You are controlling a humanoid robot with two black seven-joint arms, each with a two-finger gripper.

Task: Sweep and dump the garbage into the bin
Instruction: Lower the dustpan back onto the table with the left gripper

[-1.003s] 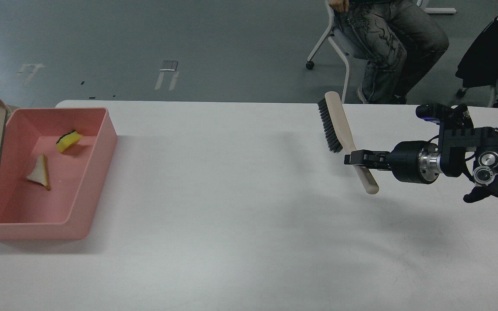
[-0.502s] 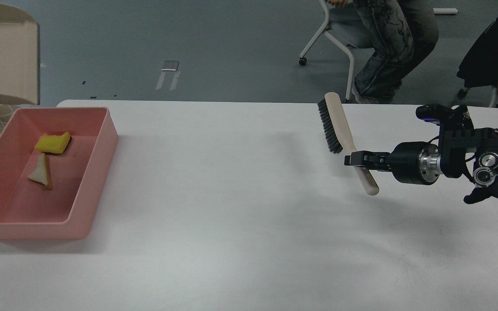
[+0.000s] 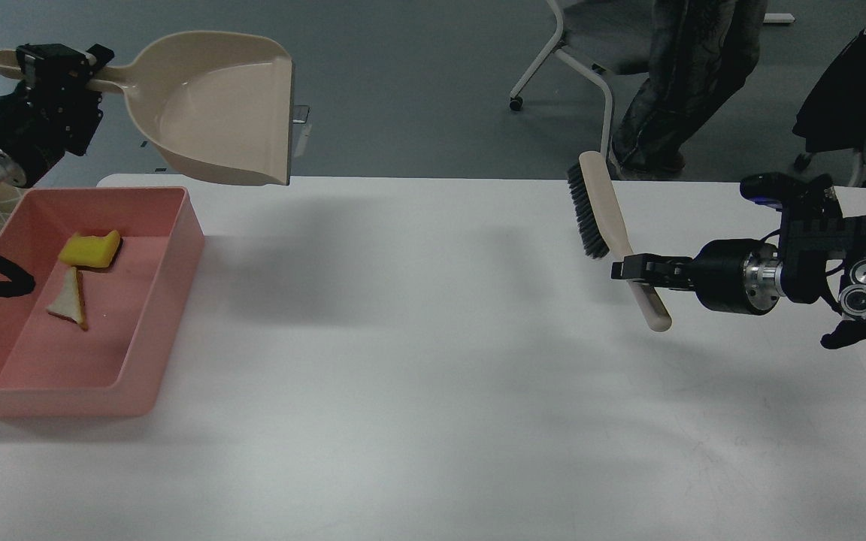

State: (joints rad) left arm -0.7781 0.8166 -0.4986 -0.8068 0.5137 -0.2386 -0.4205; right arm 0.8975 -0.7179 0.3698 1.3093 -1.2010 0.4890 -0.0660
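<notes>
Bare white table (image 3: 418, 361) between pink bin (image 3: 170, 315) at left and raised brush (image 3: 602, 207) at right.

The bin (image 3: 170, 300) runs off the left edge; the standing person (image 3: 685, 75) is cropped above the legs.

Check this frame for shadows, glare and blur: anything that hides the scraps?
Head view: soft broad shadow under the raised dustpan on the table; no harsh glare. Yellow chunk and white slice show sharp in the pink bin. Brush sharp too.
</notes>
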